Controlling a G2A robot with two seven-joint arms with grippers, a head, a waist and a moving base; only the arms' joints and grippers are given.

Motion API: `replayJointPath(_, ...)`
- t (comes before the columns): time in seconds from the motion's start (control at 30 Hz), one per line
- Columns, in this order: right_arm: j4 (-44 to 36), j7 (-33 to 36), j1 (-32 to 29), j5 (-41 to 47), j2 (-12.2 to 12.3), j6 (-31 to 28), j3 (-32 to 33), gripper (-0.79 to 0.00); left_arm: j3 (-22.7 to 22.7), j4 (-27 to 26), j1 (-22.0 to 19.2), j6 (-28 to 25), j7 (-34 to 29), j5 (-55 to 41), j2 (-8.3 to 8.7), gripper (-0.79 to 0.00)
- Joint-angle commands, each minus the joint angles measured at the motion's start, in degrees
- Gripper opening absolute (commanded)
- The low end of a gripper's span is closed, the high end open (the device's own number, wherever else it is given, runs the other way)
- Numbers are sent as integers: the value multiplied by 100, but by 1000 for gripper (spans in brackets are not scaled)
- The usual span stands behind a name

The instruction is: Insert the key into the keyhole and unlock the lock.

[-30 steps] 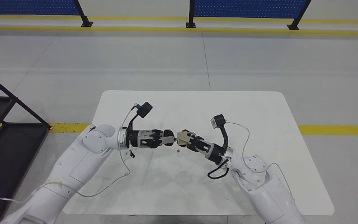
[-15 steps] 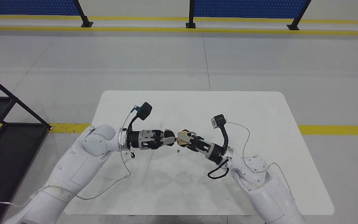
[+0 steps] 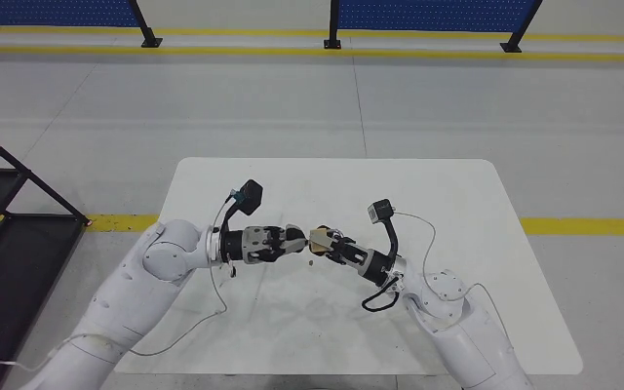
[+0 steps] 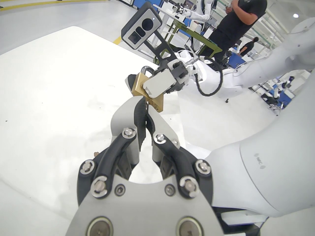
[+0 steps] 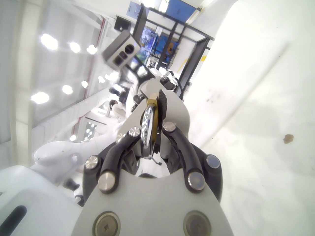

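Observation:
A brass padlock point(image 3: 318, 237) hangs above the middle of the white table point(image 3: 439, 195), held between the two arms. My right gripper point(image 3: 327, 244) is shut on its body; in the right wrist view the padlock point(image 5: 153, 99) sits edge-on between the fingers of my right gripper point(image 5: 157, 94), its silver shackle toward the wrist. My left gripper point(image 4: 145, 104) is shut, its tips pressed against the bottom face of the padlock point(image 4: 137, 85). A sliver of the key point(image 4: 147, 102) shows between the black pads; the rest is hidden. One white right finger point(image 4: 160, 84) covers the lock's side.
A small brown speck point(image 3: 309, 262) lies on the table just below the grippers, also seen as the speck point(image 5: 288, 138). A black frame point(image 3: 29, 195) stands left of the table. Bare tabletop lies on all sides of the grippers.
The left wrist has rolled a little and its arm has shifted, while its gripper stays at the lock's bottom. The right arm and padlock have not moved.

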Motion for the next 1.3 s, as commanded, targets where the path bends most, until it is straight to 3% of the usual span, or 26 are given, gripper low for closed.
replayJointPath(0.0,0,0,0,0,0,0,0,-785,-45,-81,80,-24,156,233,0,-785)
replayJointPath(0.73,0,0,0,0,0,0,0,-785,-613,-940,998,192,2041,2822,-26,-785)
replayJointPath(1.27,0,0,0,0,0,0,0,-785,-612,-876,832,200,2511,3513,-100,-785)
